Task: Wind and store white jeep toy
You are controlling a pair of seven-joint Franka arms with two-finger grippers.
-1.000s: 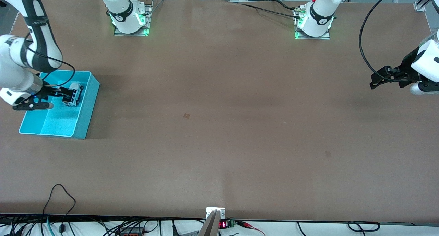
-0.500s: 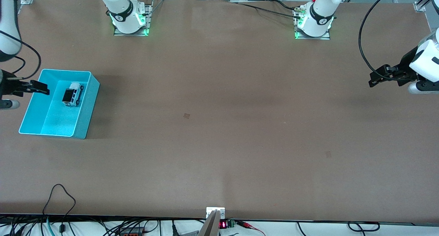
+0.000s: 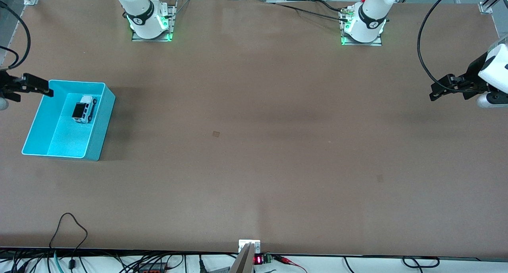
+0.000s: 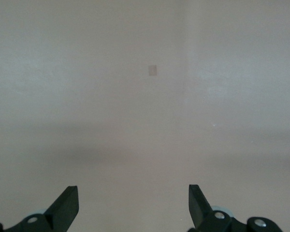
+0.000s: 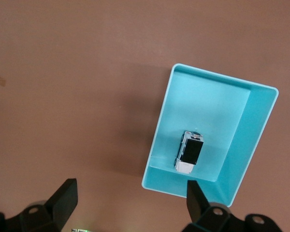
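The white jeep toy [image 3: 84, 108] stands on its wheels inside the cyan bin [image 3: 67, 140], in the part of the bin farther from the front camera. In the right wrist view the jeep toy [image 5: 189, 158] shows its black roof panel against the bin [image 5: 208, 106] floor. My right gripper [image 3: 45, 88] hangs open and empty beside the bin, out past its rim at the table's end; in its own view the right gripper [image 5: 130, 191] is over bare table. My left gripper [image 3: 436, 92] waits open and empty over the left arm's end of the table. The left gripper [image 4: 132, 191] sees only bare tabletop.
Two small tan patches mark the brown table, one [image 3: 216, 133] mid-table and one [image 3: 380, 178] toward the left arm's end. The arm bases [image 3: 150, 23] [image 3: 363, 27] stand along the back edge. A black cable loop [image 3: 71, 225] lies near the front edge.
My right gripper has drawn back out of the bin toward the table's end, leaving the jeep toy resting inside. The left gripper has hardly shifted.
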